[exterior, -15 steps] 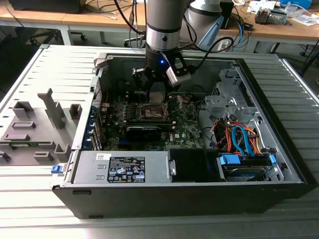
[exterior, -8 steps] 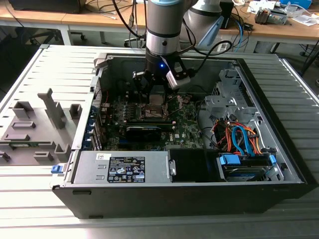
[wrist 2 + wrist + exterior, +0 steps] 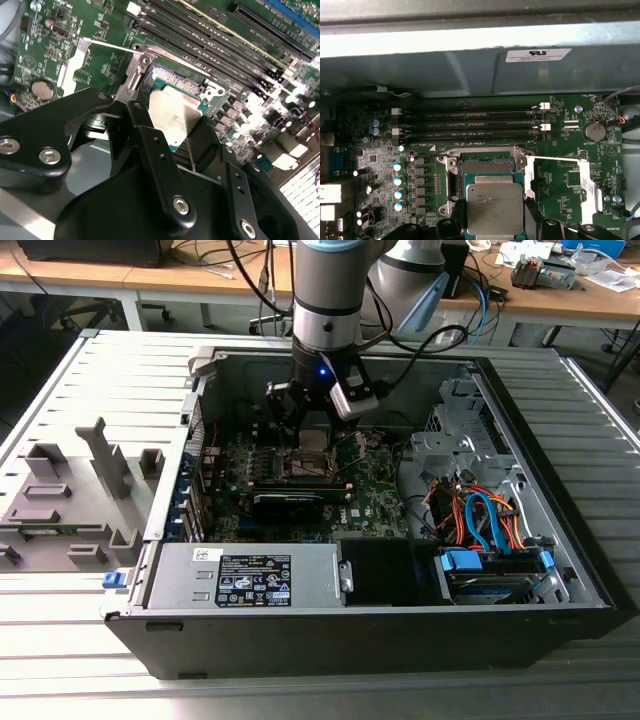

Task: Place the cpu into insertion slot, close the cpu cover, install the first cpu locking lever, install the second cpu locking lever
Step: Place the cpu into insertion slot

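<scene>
Cpu (image 3: 495, 209) is in the grip, pale metal face up, pinched by two opposite edges between the black fingers (image 3: 456, 212) of the gripper (image 3: 495, 220), jaws closed on the chip, and both wrist views show it plainly! It hangs right at the slot (image 3: 487, 161), covering one part of it, while the dark pin field of the other part lies bare inside the silvery rim; whether the chip touches the socket, I cannot tell. In the second wrist view the cpu (image 3: 175, 115) overlaps the slot (image 3: 172, 77), with the fingers (image 3: 137, 116) hugging its sides. A thin bright lever (image 3: 555, 159) sticks out from the socket's corner across the green board (image 3: 555, 185), near the coin battery (image 3: 594, 131). Long black memory slots (image 3: 470, 125) run just beyond the socket. In the exterior view, the gripper (image 3: 308, 425) is down inside the open case (image 3: 400, 635), above the board's middle
</scene>
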`<control>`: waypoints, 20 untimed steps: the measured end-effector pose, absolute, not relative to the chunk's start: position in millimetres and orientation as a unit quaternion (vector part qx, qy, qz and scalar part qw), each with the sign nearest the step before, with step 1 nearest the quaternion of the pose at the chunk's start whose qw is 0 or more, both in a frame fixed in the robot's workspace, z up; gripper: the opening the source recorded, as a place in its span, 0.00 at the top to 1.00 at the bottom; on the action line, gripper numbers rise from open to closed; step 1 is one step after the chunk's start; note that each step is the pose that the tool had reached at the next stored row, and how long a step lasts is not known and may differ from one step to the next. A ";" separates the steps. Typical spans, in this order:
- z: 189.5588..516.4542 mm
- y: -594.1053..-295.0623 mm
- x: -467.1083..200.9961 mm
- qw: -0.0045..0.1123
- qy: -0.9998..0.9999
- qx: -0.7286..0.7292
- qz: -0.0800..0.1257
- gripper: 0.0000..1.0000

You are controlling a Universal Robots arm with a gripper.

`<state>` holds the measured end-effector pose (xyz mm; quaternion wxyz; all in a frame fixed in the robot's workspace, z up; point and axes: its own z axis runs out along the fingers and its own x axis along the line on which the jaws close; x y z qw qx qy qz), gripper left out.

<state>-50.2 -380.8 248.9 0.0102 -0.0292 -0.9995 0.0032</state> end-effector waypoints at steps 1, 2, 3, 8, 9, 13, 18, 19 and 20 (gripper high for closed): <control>248.9 -380.8 -50.2 0.010 -0.999 -0.036 0.003 0.45; 248.8 -380.8 -50.1 0.010 -0.999 -0.045 0.003 0.45; 248.7 -380.8 -50.1 0.010 -0.998 -0.054 0.003 0.45; 248.4 -380.8 -50.1 0.010 -0.995 -0.095 0.003 0.45; 248.3 -380.8 -50.1 0.010 -0.994 -0.110 0.003 0.45; 247.9 -380.8 -50.1 0.010 -0.988 -0.152 0.003 0.45; 247.3 -380.8 -50.1 0.010 -0.981 -0.195 0.003 0.45; 247.2 -380.8 -50.1 0.011 -0.979 -0.202 0.003 0.45; 247.0 -380.8 -50.1 0.010 -0.978 -0.209 0.003 0.45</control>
